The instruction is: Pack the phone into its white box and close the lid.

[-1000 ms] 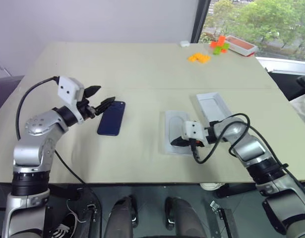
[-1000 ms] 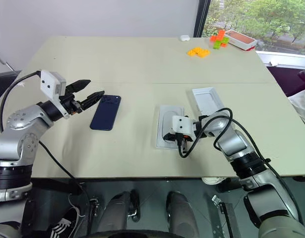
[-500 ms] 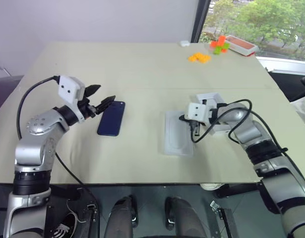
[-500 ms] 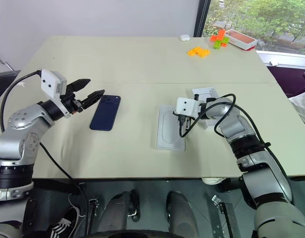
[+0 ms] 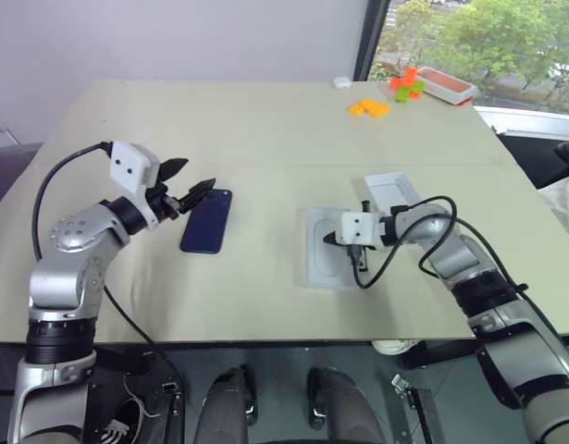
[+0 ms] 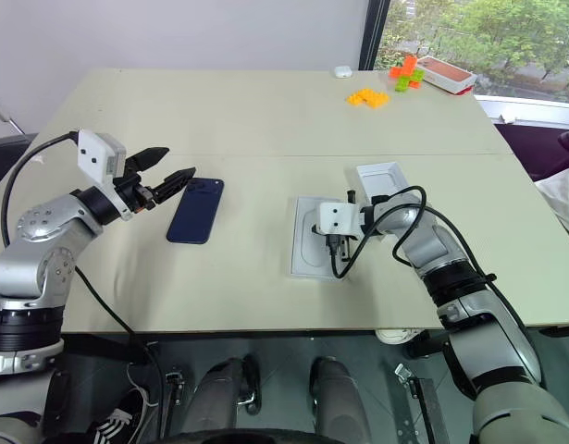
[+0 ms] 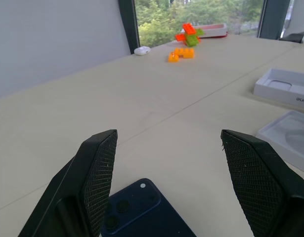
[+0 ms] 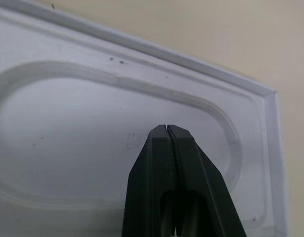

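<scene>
On the bench (image 5: pixel 265 129): one phone (image 5: pixel 208 221) at nine o'clock, one shallow white tray (image 5: pixel 327 268) at centre, one open white box (image 5: pixel 393 196) at two o'clock, possibly the lid. Left gripper (image 5: pixel 193 185) over the phone's top end, jaws wide, empty. Right gripper (image 8: pixel 167 129) over the tray, jaws shut, empty.
</scene>
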You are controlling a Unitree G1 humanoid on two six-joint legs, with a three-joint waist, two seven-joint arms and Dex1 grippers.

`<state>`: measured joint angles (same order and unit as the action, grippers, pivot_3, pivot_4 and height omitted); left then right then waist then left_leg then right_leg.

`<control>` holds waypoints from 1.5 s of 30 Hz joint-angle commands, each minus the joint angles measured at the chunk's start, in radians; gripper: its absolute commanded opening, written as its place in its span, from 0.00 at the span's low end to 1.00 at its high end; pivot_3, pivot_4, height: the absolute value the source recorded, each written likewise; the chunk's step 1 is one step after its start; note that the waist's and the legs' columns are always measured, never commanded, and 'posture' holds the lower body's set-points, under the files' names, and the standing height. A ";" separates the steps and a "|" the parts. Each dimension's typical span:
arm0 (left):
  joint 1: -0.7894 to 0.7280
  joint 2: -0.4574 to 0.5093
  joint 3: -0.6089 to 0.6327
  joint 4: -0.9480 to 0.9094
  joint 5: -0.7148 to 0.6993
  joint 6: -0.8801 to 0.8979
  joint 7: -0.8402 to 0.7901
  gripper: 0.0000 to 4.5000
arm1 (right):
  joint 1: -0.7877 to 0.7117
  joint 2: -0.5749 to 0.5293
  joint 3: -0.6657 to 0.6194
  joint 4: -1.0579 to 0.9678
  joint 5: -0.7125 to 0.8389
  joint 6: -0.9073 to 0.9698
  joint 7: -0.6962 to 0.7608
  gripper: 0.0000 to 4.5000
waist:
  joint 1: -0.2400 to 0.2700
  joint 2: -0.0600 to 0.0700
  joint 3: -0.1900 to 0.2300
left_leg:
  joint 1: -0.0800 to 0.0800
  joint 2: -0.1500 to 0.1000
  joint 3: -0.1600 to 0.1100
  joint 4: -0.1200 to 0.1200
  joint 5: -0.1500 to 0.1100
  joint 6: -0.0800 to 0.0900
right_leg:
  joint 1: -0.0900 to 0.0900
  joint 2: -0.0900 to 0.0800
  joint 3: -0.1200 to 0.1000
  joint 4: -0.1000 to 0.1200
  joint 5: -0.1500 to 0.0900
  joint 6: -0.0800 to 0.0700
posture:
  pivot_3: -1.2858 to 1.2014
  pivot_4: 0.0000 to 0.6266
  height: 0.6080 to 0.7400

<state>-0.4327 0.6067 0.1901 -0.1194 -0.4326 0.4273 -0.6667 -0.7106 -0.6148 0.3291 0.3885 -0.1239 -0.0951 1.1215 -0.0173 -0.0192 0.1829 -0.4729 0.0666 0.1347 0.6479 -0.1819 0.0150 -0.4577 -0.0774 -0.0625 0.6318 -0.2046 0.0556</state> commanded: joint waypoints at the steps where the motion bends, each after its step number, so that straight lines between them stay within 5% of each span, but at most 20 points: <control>1: -0.011 0.009 0.015 -0.025 -0.005 -0.011 -0.003 0.79 | 0.030 -0.033 -0.035 -0.112 0.085 0.080 0.093 0.01 | 0.003 0.000 0.000 | 0.000 0.000 0.000 0.000 0.000 0.000 | 0.000 0.000 0.000 0.000 0.000 0.000 | 0.52 0.24 1.00; 10: 0.016 0.045 0.020 -0.016 -0.020 0.006 -0.062 0.79 | 0.036 0.026 -0.071 -0.148 0.117 0.210 0.031 0.01 | -0.001 0.000 0.000 | 0.000 0.000 0.000 0.000 0.000 0.000 | 0.000 0.000 0.000 0.000 0.000 0.000 | 0.52 0.24 1.00; 19: 0.016 0.054 0.025 -0.004 -0.014 -0.020 -0.074 0.79 | 0.051 -0.082 -0.061 -0.215 0.124 0.279 0.121 0.01 | 0.004 0.000 0.000 | -0.001 0.000 0.000 0.000 0.000 0.000 | -0.001 -0.003 0.001 -0.002 0.000 -0.001 | 0.52 0.24 1.00; 27: 0.039 0.089 0.044 0.019 -0.034 0.011 -0.114 0.79 | -0.059 0.041 -0.219 -0.226 0.329 0.518 0.038 0.01 | 0.000 0.000 0.000 | -0.001 0.001 -0.001 -0.001 0.000 -0.001 | -0.003 0.001 0.000 0.001 0.001 -0.001 | 0.52 0.24 1.00; 39: -0.055 0.108 0.149 0.208 -0.168 0.368 -0.027 0.79 | -0.086 0.170 -0.081 -0.148 0.134 0.287 -0.173 0.01 | 0.000 0.000 0.000 | -0.003 0.001 0.000 -0.001 0.001 -0.001 | -0.004 0.000 0.000 0.000 0.001 -0.001 | 0.52 0.24 1.00; 45: -0.074 0.127 0.148 0.245 -0.187 0.459 -0.024 0.79 | -0.124 0.230 -0.106 -0.111 0.161 0.317 -0.219 0.01 | -0.002 0.000 0.000 | -0.003 0.000 0.001 0.000 0.001 -0.001 | -0.003 0.000 0.000 0.000 0.000 0.000 | 0.52 0.24 1.00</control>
<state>-0.4883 0.7082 0.3215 0.1225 -0.6025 0.8633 -0.6854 -0.8050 -0.3905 0.2582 0.2807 0.0222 0.2207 0.9181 -0.0190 -0.0190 0.1829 -0.4757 0.0670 0.1366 0.6475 -0.1810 0.0137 -0.4606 -0.0769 -0.0629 0.6318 -0.2042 0.0557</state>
